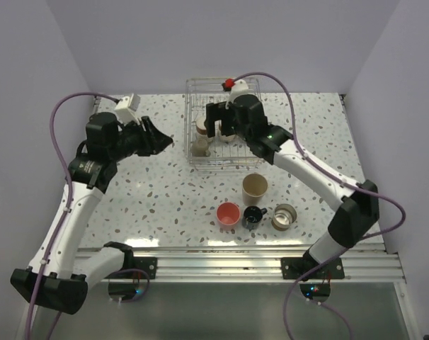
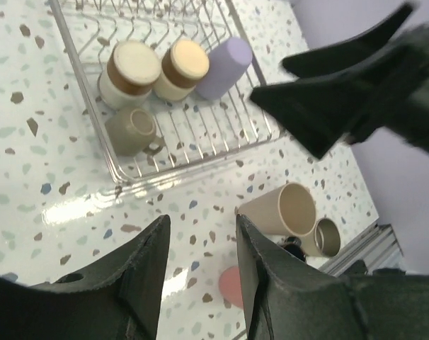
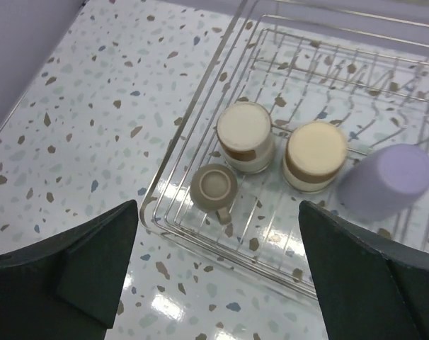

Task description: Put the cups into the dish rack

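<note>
The dish rack (image 1: 244,161) stands at the back middle. It holds two upturned beige cups with brown bands (image 3: 246,137) (image 3: 313,154), an upturned grey-beige handled cup (image 3: 214,186) and the upturned lavender cup (image 3: 386,180). On the table in front stand the tan cup (image 1: 255,188), the coral-pink cup (image 1: 229,214), the black mug (image 1: 253,216) and a metal cup (image 1: 284,217). My right gripper (image 1: 221,129) hangs open and empty over the rack's front left part. My left gripper (image 1: 165,142) is open and empty, left of the rack above the table.
The rack's wire rim (image 2: 94,120) rises above the tabletop. White walls close in the left, back and right sides. A metal rail (image 1: 221,263) runs along the near edge, between the arm bases.
</note>
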Tool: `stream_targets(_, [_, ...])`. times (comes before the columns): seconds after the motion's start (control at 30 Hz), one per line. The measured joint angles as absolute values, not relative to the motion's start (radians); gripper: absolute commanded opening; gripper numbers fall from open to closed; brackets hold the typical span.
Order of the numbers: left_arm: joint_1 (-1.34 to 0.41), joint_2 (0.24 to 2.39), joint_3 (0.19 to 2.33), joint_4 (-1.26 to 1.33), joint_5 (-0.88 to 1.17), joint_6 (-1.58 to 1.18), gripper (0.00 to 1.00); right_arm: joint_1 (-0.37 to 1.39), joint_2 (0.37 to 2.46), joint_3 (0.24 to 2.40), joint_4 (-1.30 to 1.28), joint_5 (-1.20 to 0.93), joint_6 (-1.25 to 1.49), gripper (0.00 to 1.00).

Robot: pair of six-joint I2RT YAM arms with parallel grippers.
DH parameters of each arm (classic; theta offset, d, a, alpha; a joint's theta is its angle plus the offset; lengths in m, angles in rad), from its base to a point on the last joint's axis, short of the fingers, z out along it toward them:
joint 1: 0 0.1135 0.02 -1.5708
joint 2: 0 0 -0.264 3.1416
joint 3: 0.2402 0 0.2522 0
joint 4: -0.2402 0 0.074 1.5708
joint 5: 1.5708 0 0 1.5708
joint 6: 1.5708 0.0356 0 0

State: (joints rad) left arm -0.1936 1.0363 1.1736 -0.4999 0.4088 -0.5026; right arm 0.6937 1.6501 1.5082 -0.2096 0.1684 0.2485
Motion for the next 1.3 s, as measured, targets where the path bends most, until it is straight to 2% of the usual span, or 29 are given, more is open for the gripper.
stream_targets(0.13, [-0.374, 1.101, 1.192, -0.568, 0.317, -0.456, 0.45, 0.694, 1.467, 1.457, -0.294, 0.265, 0.252, 0.99])
stream_targets(0.33, [-0.727, 1.354, 1.287, -0.602, 0.231, -0.422, 0.44, 0.693, 1.267, 1.356, -0.436, 0.37, 0.3, 0.98])
stream_targets(0.57, [-0.944, 1.553, 1.393, -0.637, 0.201, -0.38, 0.44, 0.693, 1.111, 1.243, -0.614, 0.456, 0.36, 0.98])
stream_targets(0.8, [-1.041, 1.646, 1.473, -0.637, 0.19, -0.368, 0.42, 0.686, 0.973, 1.19, -0.75, 0.539, 0.385, 0.99])
stream_targets(1.1, [-1.075, 1.753, 1.506, -0.587, 0.184, -0.332, 0.4, 0.673, 0.939, 1.181, -0.905, 0.65, 0.382, 0.99])
stream_targets(1.3, [-1.082, 1.864, 1.492, -0.653, 0.139, -0.329, 0.39, 0.687, 0.875, 1.229, -0.875, 0.655, 0.391, 0.99])
